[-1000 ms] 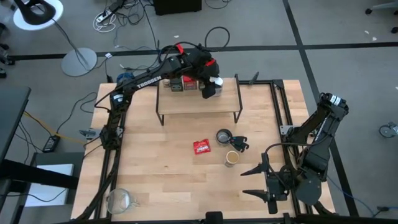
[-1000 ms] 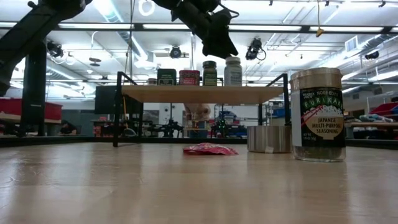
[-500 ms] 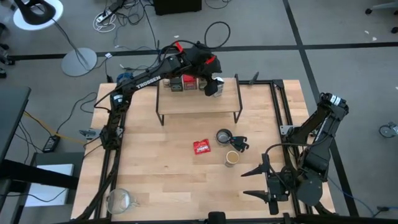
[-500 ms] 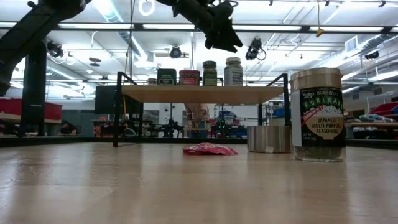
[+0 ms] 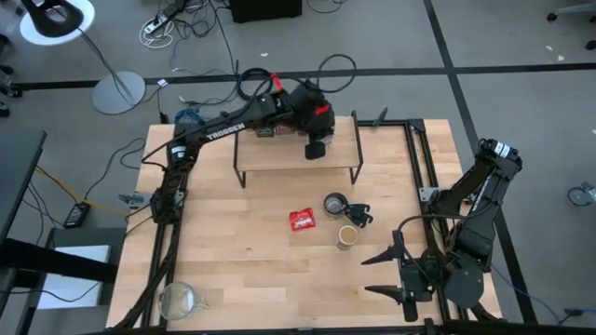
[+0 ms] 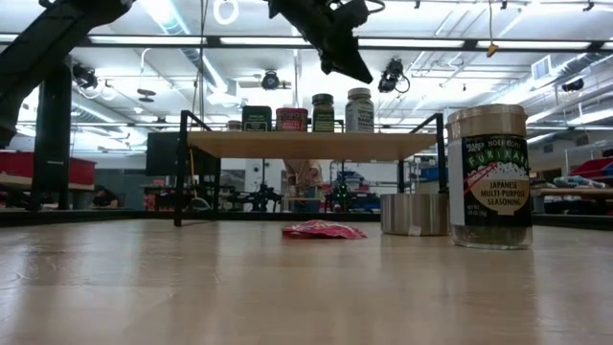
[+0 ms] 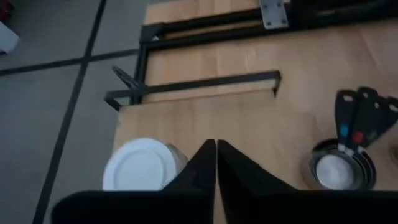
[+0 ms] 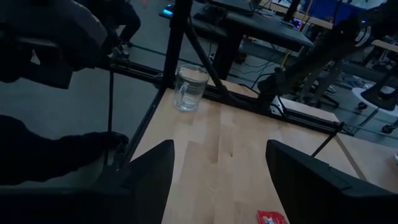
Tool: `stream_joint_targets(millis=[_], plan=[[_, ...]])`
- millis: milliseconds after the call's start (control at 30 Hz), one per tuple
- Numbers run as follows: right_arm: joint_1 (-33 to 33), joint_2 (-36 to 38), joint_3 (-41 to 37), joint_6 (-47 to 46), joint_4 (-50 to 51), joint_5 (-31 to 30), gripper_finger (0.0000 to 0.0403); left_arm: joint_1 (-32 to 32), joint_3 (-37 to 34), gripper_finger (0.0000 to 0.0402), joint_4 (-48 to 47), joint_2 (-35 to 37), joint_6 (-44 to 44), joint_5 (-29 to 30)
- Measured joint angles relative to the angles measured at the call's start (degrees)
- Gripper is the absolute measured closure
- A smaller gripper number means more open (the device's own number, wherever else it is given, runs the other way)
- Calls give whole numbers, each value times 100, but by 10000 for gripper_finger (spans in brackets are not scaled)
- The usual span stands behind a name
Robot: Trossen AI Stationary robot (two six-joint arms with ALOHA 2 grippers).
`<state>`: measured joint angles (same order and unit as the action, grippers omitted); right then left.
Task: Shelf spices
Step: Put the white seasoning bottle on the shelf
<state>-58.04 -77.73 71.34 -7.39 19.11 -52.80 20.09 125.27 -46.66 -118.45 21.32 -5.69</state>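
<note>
The shelf (image 6: 311,145) carries five containers in a row on its plank: a small low one, a dark square tin (image 6: 256,118), a red tin (image 6: 291,119), a green jar (image 6: 323,112) and a white-capped jar (image 6: 359,109). My left gripper (image 7: 216,149) is shut and empty, in the air above the shelf (image 5: 298,154), just near-side of the white cap (image 7: 140,167). A tan-lidded jar (image 5: 346,236) stands upright on the tabletop. My right gripper (image 5: 380,273) waits open over the table's near right part.
A red packet (image 5: 302,220) lies flat on the table in front of the shelf. A round metal cup with black handles (image 5: 337,204) sits beside the tan-lidded jar. A clear glass (image 5: 177,300) stands at the near left corner.
My left gripper has drawn back from the white-capped jar toward the table's near edge, staying above the shelf, and its fingers have come together. The jar has stayed upright on the plank.
</note>
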Motion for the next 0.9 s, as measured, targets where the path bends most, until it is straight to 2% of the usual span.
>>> stream_joint_targets(millis=[267, 467, 900], plan=[[0, 0, 1, 14, -3, -2, 151, -143, -188, 399, -331, -11, 11, 254], [0, 2, 1, 12, -9, -2, 151, -226, -190, 400, -394, -226, 1, 959], [-42, 4, 1, 8, -8, -4, 156, -279, -178, 401, -318, -503, -45, 1396]])
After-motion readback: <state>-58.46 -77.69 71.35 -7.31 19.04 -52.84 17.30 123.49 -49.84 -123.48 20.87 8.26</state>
